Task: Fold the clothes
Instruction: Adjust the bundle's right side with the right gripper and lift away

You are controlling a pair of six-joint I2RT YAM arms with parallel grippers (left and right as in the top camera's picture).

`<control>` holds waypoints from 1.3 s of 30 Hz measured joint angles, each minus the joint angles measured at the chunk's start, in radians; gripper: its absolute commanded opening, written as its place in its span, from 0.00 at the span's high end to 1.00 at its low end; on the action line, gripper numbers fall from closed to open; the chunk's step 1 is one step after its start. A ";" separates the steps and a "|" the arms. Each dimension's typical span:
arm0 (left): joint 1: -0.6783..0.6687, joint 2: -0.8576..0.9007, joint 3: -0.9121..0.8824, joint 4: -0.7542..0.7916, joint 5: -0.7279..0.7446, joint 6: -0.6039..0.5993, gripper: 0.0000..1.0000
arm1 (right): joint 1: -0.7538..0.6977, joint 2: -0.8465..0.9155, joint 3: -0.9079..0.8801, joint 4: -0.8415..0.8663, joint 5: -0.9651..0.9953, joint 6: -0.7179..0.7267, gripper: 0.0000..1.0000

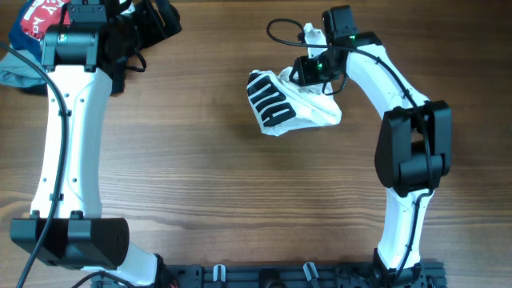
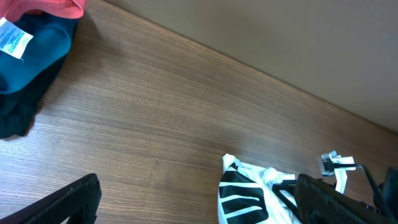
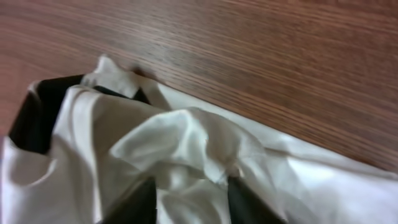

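Surface: a brown wood-grain table (image 1: 200, 176) is carrying everything, its grain running left to right in the overhead view.
Room: a plain beige wall (image 2: 280, 37) is rising behind the table's far edge in the left wrist view.
Garment: the white striped garment (image 1: 292, 100) is lying bunched on the table, right of centre and toward the far side, with its black bars (image 1: 268, 100) facing up on the left part.
Right gripper: the right gripper (image 3: 189, 202) is closing on a raised fold of the garment with its two dark fingers (image 3: 134, 205), and the cloth is peaking up into them.
Left gripper: the left gripper (image 2: 198, 190) is hanging released with its fingers spread wide, holding nothing, up by the far-left corner.
Other cloth: a heap of clothes (image 1: 32, 32) in red, blue and black is sitting at the far-left corner, a white tag (image 2: 13, 38) showing on the teal piece.
Hidden or unclear: the left arm (image 1: 68, 144) is covering part of the heap. From overhead the left gripper is getting lost against black cloth. The left wrist view is cutting the garment off at its lower edge. The right wrist view is blurring, with only the fingertips showing. What kind of garment it is cannot be told.
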 measured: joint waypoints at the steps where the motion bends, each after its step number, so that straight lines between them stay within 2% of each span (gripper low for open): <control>1: 0.000 0.000 0.000 0.000 0.000 0.000 0.00 | 0.001 0.000 0.000 0.001 -0.005 0.005 0.96; 7: 0.000 0.000 0.000 0.000 0.000 0.005 0.00 | -0.029 -0.001 0.089 -0.011 -0.005 0.045 0.96; 12: 0.000 0.000 0.000 -0.001 0.000 0.011 0.00 | -0.136 -0.048 0.205 -0.047 0.029 0.085 0.94; 14: 0.000 0.000 0.000 -0.002 0.000 0.012 0.00 | -0.179 -0.069 0.219 -0.074 0.006 0.074 0.60; 15: 0.000 0.000 0.000 -0.003 0.000 0.012 0.00 | -0.186 -0.071 0.221 -0.086 -0.003 0.066 0.34; 16: 0.000 0.000 0.000 -0.003 0.000 0.012 0.00 | -0.185 -0.071 0.221 -0.122 -0.024 0.031 0.23; 19: 0.000 0.000 0.000 -0.003 0.000 0.012 0.00 | -0.131 -0.071 0.221 -0.132 -0.034 -0.024 0.20; 23: 0.000 0.000 0.000 -0.004 0.000 0.012 0.00 | -0.018 -0.029 0.222 -0.081 -0.011 -0.049 0.23; 26: 0.000 0.000 0.000 -0.011 0.000 0.012 0.00 | 0.034 0.047 0.222 -0.062 0.027 -0.047 0.31; 28: 0.000 0.000 0.000 -0.014 0.000 0.012 0.00 | 0.032 0.088 0.222 -0.060 0.044 -0.045 0.47; 30: 0.000 0.000 0.000 -0.014 0.000 0.012 0.00 | 0.026 0.119 0.222 -0.061 0.055 -0.041 0.58; 33: 0.000 0.000 0.000 -0.014 0.000 0.012 0.00 | 0.020 0.137 0.222 -0.065 0.057 -0.038 0.66; 35: 0.000 0.000 0.000 -0.014 0.000 0.012 0.00 | 0.020 0.137 0.222 -0.064 0.055 -0.040 0.67; 36: 0.000 0.000 0.000 -0.014 0.000 0.012 0.00 | 0.020 0.137 0.222 -0.065 0.052 -0.040 0.73; 37: 0.000 0.000 0.000 -0.014 0.000 0.012 0.00 | 0.020 0.137 0.221 -0.065 0.051 -0.040 0.85; 38: 0.000 0.000 0.000 -0.014 0.000 0.012 0.00 | 0.020 0.137 0.221 -0.065 0.050 -0.037 0.92; 39: 0.000 0.000 0.000 -0.014 0.000 0.012 0.00 | 0.020 0.137 0.222 -0.065 0.047 -0.039 0.96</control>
